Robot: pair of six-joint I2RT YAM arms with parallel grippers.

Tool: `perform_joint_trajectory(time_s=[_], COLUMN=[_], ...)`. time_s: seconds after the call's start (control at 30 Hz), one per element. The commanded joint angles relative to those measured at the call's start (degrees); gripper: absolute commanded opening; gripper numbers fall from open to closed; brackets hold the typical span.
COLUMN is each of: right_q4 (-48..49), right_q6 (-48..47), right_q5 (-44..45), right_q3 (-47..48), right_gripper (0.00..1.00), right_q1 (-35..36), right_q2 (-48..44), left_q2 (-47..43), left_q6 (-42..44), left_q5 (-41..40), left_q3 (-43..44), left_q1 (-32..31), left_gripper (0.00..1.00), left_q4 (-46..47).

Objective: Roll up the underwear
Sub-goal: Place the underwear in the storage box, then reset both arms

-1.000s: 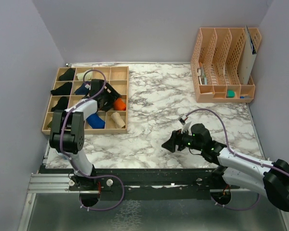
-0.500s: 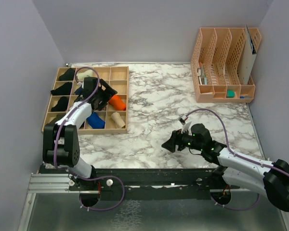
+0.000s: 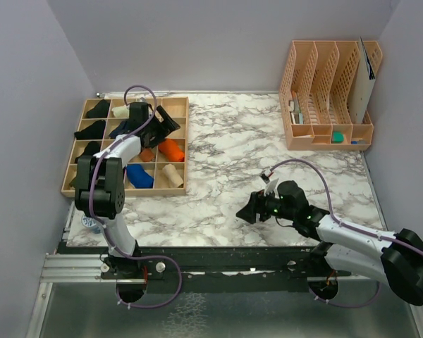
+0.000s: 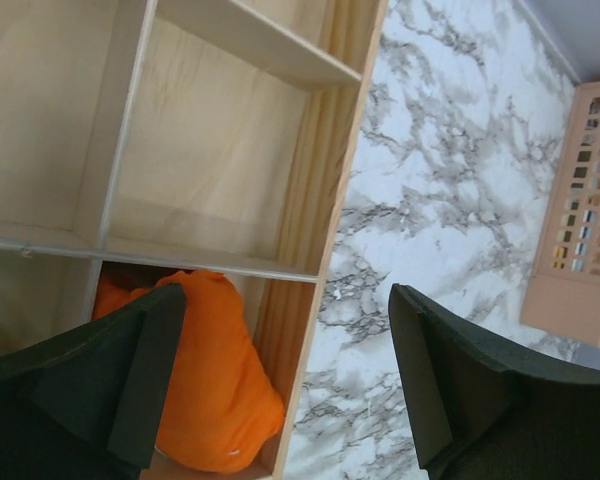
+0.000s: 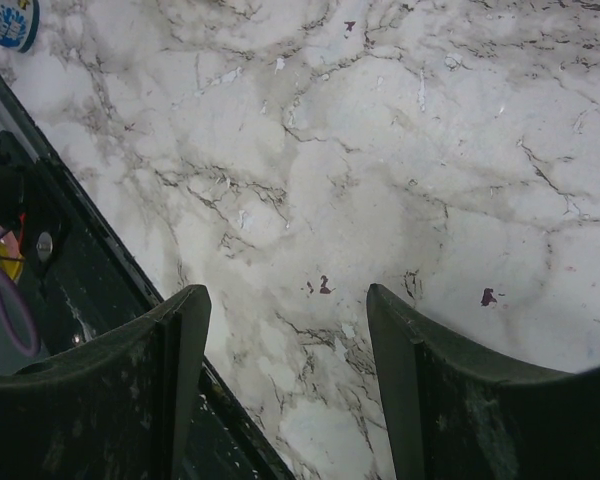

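The bright orange underwear lies bundled in a compartment on the right side of the wooden tray. A rust-brown underwear shows just left of it, partly under the left arm. My left gripper hovers open over the tray just behind them, holding nothing. In the left wrist view the orange underwear lies low between the left gripper's spread fingers, against the tray wall. My right gripper stands open and empty over the marble near the front edge, with bare marble between the right gripper's fingers.
Black, blue and cream fabric bundles fill other tray compartments. A peach file organizer stands at the back right. A black rail runs along the front edge. A small blue-and-white object lies near the front left.
My left gripper has drawn back from the orange underwear toward the rear of the tray and opened wider; the underwear stays in its compartment. The right arm has barely moved.
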Motion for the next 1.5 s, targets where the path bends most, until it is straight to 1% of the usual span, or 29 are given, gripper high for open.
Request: perform_joint_trajectory(time_s=[0.0,0.13,0.3,0.43,0.57,0.6,0.7,0.73,0.77,0.8,0.83,0.87,0.93,1.03,1.1,1.13,1.17,1.27,1.3,1.33,1.43,1.47], right_q4=[0.8,0.5,-1.3,-1.9,-2.9,-3.2,-4.2,-5.6,-8.0,-10.2,-12.0,-13.0,-13.5,-19.9,-23.5,-25.8,-28.7,-35.9,-38.0,-39.9,-44.9,-46.0], right_q6=[0.7,0.6,-0.5,-0.9,-1.2,-1.0,1.0,3.3,7.5,10.6,12.7,13.6,11.6,8.7,2.4,-0.3,-3.3,-10.1,-11.4,-12.1,-9.2,-9.4], right_q5=[-1.0,-0.7,-0.6,-0.5,0.9,1.7,6.9,10.8,15.4,20.3,23.3,25.8,28.6,35.0,35.7,34.1,31.3,18.4,17.5,19.8,31.7,33.4], right_q3=[0.2,0.4,1.7,2.2,2.8,2.8,3.0,3.3,3.8,4.4,4.9,5.6,7.4,13.5,19.9,24.2,28.4,41.0,44.8,48.1,57.2,59.4], right_gripper=[0.68,0.68,0.68,0.68,0.68,0.68,0.69,0.69,0.69,0.87,0.98,1.0,1.0,1.0,1.0,1.0,1.0,1.0,1.0,1.0,1.0,1.0], right_q1=[0.1,0.1,0.1,0.1,0.1,0.1,0.1,0.1,0.1,0.1,0.1,0.1,0.0,-1.5,-5.2,-8.1,-12.5,-25.8,-28.0,-28.5,-28.6,-28.6], right_q2=[0.1,-0.2,-0.1,-0.5,-1.5,-1.9,-3.4,-4.2,-5.1,-5.8,-6.3,-6.8,-7.3,-7.5,-5.7,-4.0,-1.7,5.6,7.4,8.9,11.3,11.4], left_q2=[2.5,1.5,0.6,1.0,-1.4,-2.3,-5.2,-6.4,-7.6,-9.0,-10.8,-12.5,-16.4,-22.1,-26.3,-28.5,-30.8,-37.1,-38.4,-39.6,-42.9,-43.8], left_q6=[2.9,2.1,2.8,3.6,4.7,5.3,7.0,7.7,8.7,10.0,11.3,12.7,15.3,19.7,20.6,20.6,20.6,20.9,21.6,22.2,22.4,22.3], left_q5=[0.9,0.8,0.0,2.3,3.5,3.8,4.5,4.7,5.2,5.0,4.2,3.2,1.3,-2.7,-4.2,-4.2,-4.5,-6.4,-6.7,-7.4,-10.5,-10.7], left_q3=[-0.3,-5.3,-7.9,-6.6,-3.1,-2.2,-0.1,0.0,0.0,-0.3,-0.9,-1.6,-2.7,-3.1,-3.8,-4.4,-5.0,-6.4,-6.5,-6.2,-5.8,-5.9], left_q1=[0.4,0.4,0.4,0.6,0.6,0.6,0.5,0.5,0.3,-0.2,-1.1,-2.3,-5.2,-11.0,-13.4,-13.9,-14.1,-14.2,-14.2,-14.2,-14.1,-14.1], left_gripper=[0.87,0.86,0.86,0.89,0.96,0.99,0.99,0.99,0.99,0.99,0.99,0.99,0.99,0.99,0.99,0.99,0.99,0.99,0.99,0.99,0.99,0.99], left_q4=[-0.1,3.4,5.2,6.5,6.8,6.5,4.6,4.0,3.5,2.7,2.3,2.2,0.0,-4.5,-6.8,-7.5,-8.2,-11.9,-13.7,-15.9,-21.7,-23.3])
